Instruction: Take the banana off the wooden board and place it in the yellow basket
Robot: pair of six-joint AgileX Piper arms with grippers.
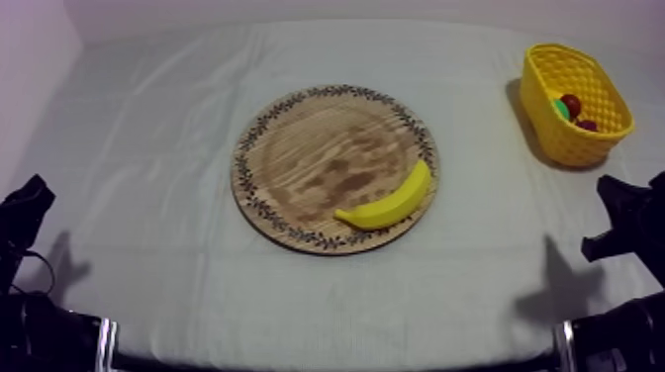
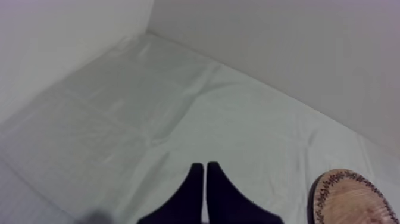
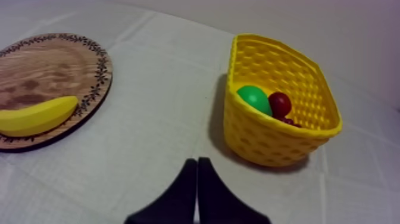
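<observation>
A yellow banana [image 1: 388, 203] lies on the right front part of the round wooden board [image 1: 317, 158] in the middle of the table. The yellow basket [image 1: 564, 143] stands at the far right. My left gripper [image 1: 30, 198] is raised at the left edge, well away from the board. In the left wrist view its fingers [image 2: 205, 173] lie together as a narrow wedge over bare cloth, shut on nothing. My right gripper [image 1: 618, 198] is raised at the right, in front of the basket. It [image 3: 197, 164] is shut on nothing, well to the right of the banana [image 3: 36, 116].
Inside the basket lie a green fruit [image 3: 255, 98], a small red fruit [image 3: 280, 103] and something dark beside them. The board's rim [image 2: 324, 190] shows well away from the left gripper. Bare grey-white cloth [image 1: 148, 129] stretches around the board, with a wall behind the table.
</observation>
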